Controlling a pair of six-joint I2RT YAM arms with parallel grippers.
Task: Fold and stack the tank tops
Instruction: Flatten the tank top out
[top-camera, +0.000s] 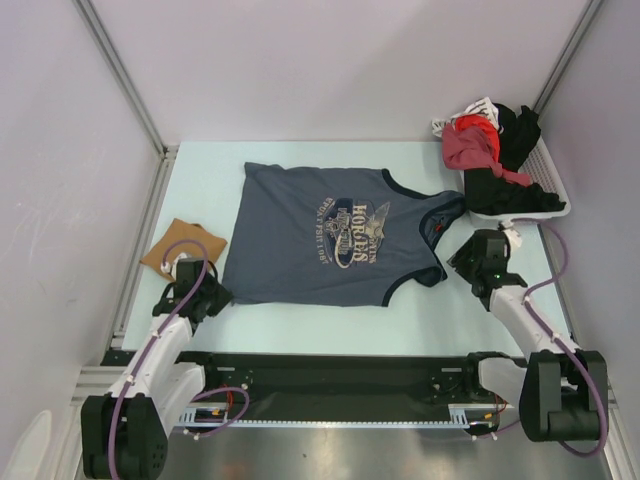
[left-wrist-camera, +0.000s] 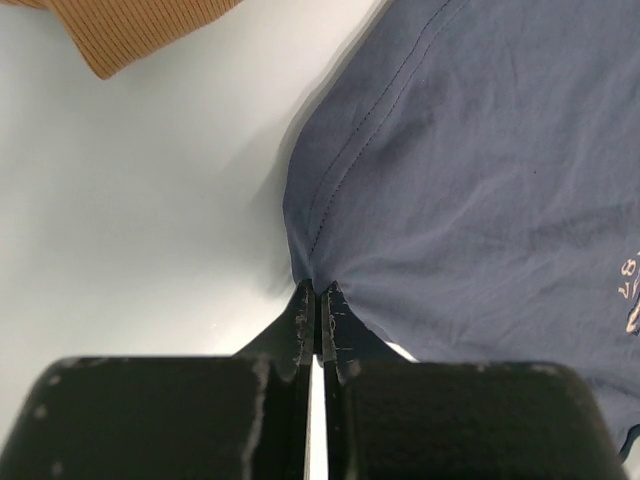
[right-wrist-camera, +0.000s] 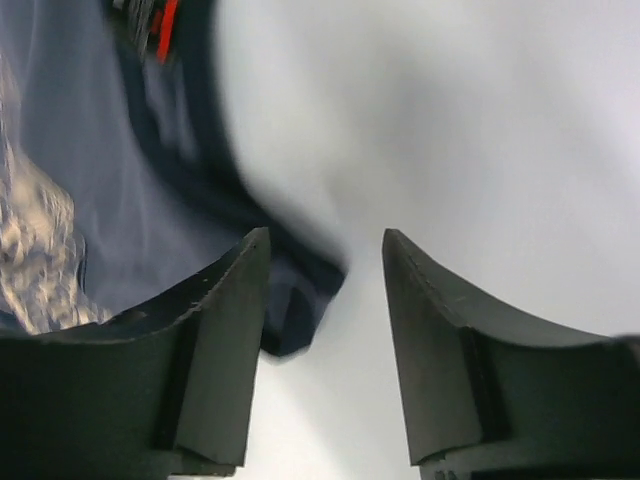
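The slate-blue tank top (top-camera: 320, 235) lies spread flat mid-table, print up, neck to the right. My left gripper (top-camera: 218, 295) is at its near-left hem corner. In the left wrist view the left gripper (left-wrist-camera: 318, 295) is shut with the corner of the blue cloth (left-wrist-camera: 480, 180) pinched at its tips. My right gripper (top-camera: 462, 258) is at the shoulder straps. In the right wrist view the right gripper (right-wrist-camera: 326, 235) stands open, and the dark-trimmed strap end (right-wrist-camera: 300, 310) lies between the fingers, next to the left one. The tan-brown tank top (top-camera: 180, 245) lies folded at the left.
A white basket (top-camera: 555, 200) at the back right holds a pile of black and red clothes (top-camera: 490, 150). Grey walls close in the table on the left, back and right. The folded tan top's corner (left-wrist-camera: 140, 35) shows just left of my left gripper.
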